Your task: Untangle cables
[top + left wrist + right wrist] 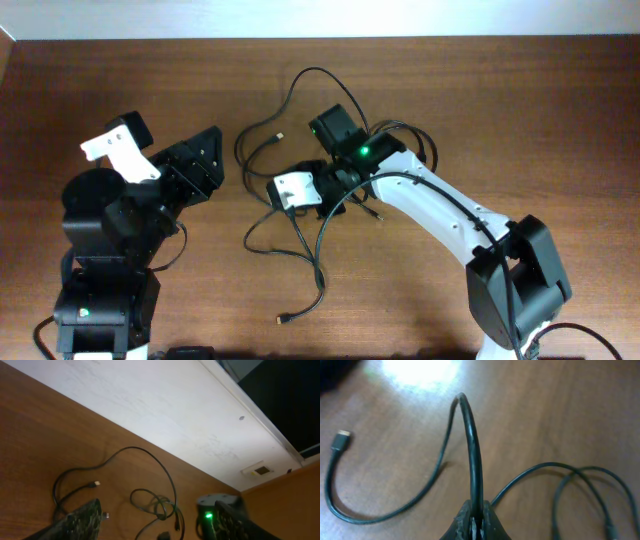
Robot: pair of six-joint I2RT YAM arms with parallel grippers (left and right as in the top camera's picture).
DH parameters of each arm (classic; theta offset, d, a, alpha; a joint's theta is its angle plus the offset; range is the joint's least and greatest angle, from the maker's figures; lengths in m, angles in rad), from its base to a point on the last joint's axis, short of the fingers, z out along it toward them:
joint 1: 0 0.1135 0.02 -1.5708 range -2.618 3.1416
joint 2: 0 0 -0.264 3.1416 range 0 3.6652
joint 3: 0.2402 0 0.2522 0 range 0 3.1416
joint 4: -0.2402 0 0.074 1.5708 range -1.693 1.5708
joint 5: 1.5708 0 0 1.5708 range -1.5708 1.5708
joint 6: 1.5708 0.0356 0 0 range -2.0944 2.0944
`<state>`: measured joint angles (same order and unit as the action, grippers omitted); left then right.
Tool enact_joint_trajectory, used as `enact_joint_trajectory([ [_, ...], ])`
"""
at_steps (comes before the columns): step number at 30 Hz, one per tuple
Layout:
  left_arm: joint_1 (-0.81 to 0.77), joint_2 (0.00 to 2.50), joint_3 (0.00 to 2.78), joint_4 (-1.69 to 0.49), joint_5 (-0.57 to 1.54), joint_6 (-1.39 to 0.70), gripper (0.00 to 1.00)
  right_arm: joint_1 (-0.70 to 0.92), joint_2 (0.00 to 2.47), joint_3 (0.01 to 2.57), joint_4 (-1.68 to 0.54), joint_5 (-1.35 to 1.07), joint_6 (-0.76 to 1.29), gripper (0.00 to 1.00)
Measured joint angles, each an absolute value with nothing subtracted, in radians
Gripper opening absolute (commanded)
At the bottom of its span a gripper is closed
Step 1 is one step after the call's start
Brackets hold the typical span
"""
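Several thin black cables lie tangled at the table's middle, with loops reaching the far edge and a plug end near the front. My right gripper hangs over the tangle, shut on one cable. That cable rises in an arch from the jaws and runs down to a metallic plug. My left gripper is open and empty to the left of the tangle. Its wrist view shows the cables between its spread fingers.
The brown wooden table meets a white wall at its far edge. The right arm's white links cross the right half. Another cable loop lies right of the held strand.
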<state>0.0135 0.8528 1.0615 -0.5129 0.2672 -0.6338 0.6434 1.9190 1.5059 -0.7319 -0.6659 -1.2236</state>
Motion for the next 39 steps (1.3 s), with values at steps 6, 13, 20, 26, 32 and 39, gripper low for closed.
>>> enact_joint_trajectory([
  [6,0.014,0.853,1.061,-0.514,0.253,-0.634,0.73,0.643,1.84,1.661,-0.752,-0.4,-1.105,0.04],
  [13,0.014,0.853,1.061,-0.553,0.253,-0.633,0.75,0.643,1.763,1.826,-0.748,-0.041,-0.949,0.04],
  [20,0.014,0.853,1.061,-0.585,0.253,-0.633,0.75,0.636,1.693,2.088,-0.725,0.238,-0.924,0.04],
  [26,0.014,0.853,1.061,-0.62,0.253,-0.628,0.76,0.474,1.685,2.174,-0.719,0.377,-0.92,0.04],
  [32,0.014,0.853,1.061,-0.625,0.253,-0.621,0.77,0.257,1.685,2.174,-0.725,0.568,-0.92,0.06],
  [39,0.014,0.853,1.061,-0.625,0.252,-0.603,0.78,-0.097,1.685,2.174,-0.73,0.522,-0.716,0.07],
])
